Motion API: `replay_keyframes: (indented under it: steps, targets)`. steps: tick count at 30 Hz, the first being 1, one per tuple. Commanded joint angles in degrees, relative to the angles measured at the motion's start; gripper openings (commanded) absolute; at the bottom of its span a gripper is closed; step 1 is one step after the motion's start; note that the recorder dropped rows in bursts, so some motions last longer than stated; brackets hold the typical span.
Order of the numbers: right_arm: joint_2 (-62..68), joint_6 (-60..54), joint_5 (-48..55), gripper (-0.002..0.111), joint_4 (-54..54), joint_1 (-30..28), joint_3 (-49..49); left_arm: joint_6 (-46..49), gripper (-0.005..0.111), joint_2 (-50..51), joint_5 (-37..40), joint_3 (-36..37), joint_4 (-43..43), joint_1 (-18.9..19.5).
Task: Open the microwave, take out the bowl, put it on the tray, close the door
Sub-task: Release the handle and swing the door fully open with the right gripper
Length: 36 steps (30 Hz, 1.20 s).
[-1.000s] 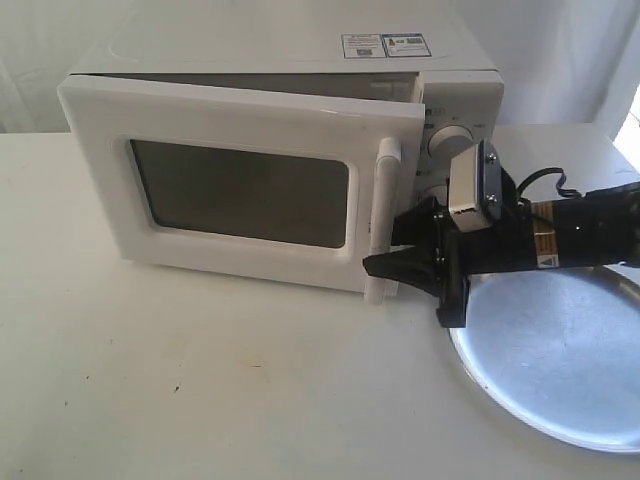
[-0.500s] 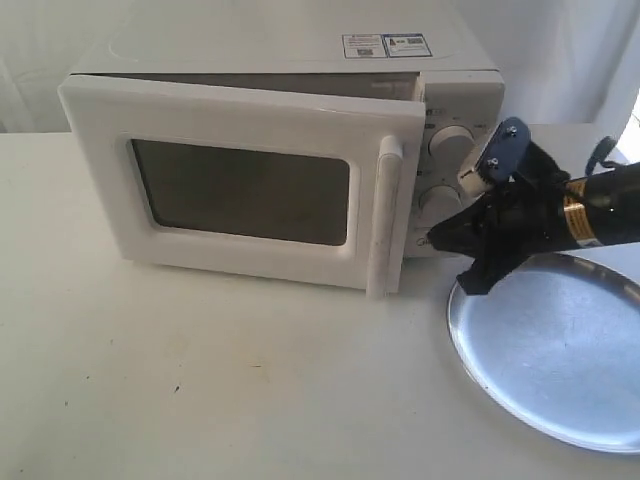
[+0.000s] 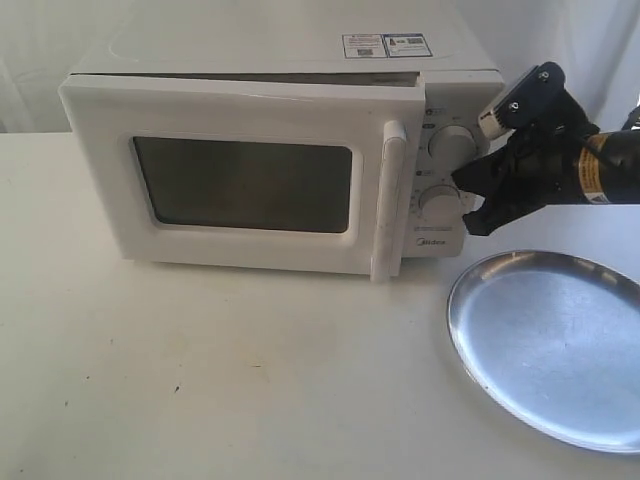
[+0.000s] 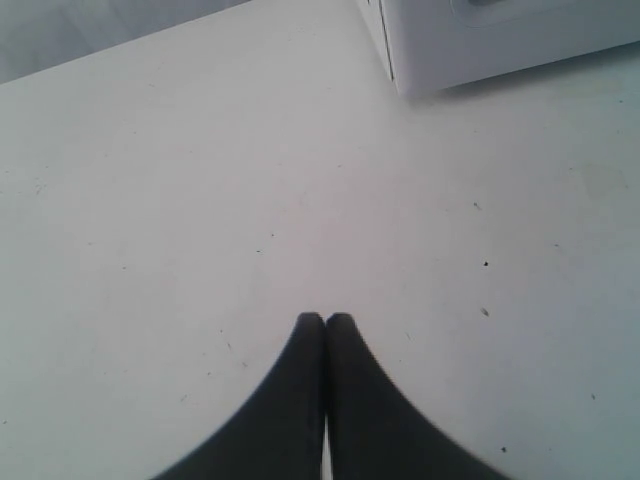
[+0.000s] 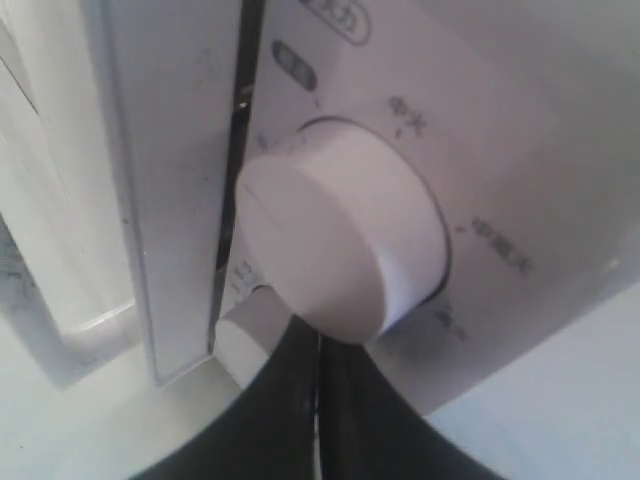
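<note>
A white Midea microwave (image 3: 260, 50) fills the upper left and centre of the exterior view. Its door (image 3: 240, 110) stands slightly ajar, and the vertical bar handle (image 3: 388, 200) is untouched. At the right edge the right gripper (image 3: 468, 197), its fingers pressed together and empty, points at the upper dial. A silver tray (image 3: 560, 350) lies at the lower right on the white table (image 3: 200, 380). The left gripper (image 4: 325, 320), its fingers also together, hovers over bare table.

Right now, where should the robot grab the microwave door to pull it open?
Probably the vertical white bar handle on the door, at the edge beside the dials. It stands out from the door, so there is room to close around it. Come from the front, on the tray side; the right tool, shut, is nearest.
</note>
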Motion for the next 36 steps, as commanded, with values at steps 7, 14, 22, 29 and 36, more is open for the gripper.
replay_keyframes:
  steps: [7, 14, 22, 29, 36]
  targets:
    - [-1.00, -6.06, -17.92, 0.000, 7.85, 0.45, -1.43, -0.31, 0.000, -0.12, 0.05, -0.24, -0.22, -0.21]
    - [-7.50, 6.60, -22.52, 0.000, 2.92, 0.45, -1.43, -0.31, 0.000, -0.12, 0.18, -0.24, -0.10, -0.21]
    - [-10.59, 2.13, -8.24, 0.000, 7.59, 0.45, -1.43, -0.31, 0.000, -0.12, 0.07, -0.24, -0.24, -0.21]
    - [-5.22, -3.23, -9.76, 0.000, 11.64, 0.45, -1.43, -0.31, 0.000, -0.12, 0.07, -0.24, -0.24, -0.21]
    - [-3.14, -5.18, -22.23, 0.000, 9.82, 0.45, -1.43, -0.31, 0.000, -0.12, 0.07, -0.24, -0.24, -0.21]
